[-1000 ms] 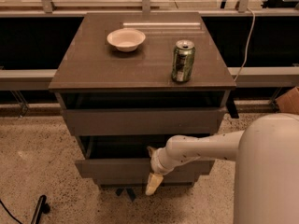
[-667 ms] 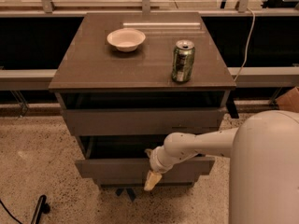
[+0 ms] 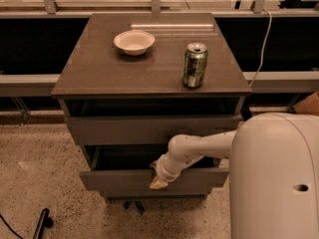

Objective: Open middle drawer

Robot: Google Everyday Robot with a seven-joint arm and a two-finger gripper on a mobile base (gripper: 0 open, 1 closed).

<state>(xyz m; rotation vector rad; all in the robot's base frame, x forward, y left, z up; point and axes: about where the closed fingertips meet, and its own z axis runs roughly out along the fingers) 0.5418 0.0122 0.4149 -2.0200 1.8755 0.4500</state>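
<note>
The middle drawer is a dark grey-brown flat front in the cabinet. It stands pulled out a little, with a dark gap showing behind its top edge. My gripper is at the end of the white arm and rests on the top edge of that drawer front, near its middle. Its tan tip hangs down over the front face. The top drawer above is pushed in further. The bottom drawer shows only as a thin strip underneath.
On the cabinet top stand a white bowl at the back and a green can at the right. My white body fills the lower right. A black cable end lies on the speckled floor at the lower left.
The gripper tip has lowered a little against the middle drawer's front and shifted slightly left. The drawer stands out about as far as before.
</note>
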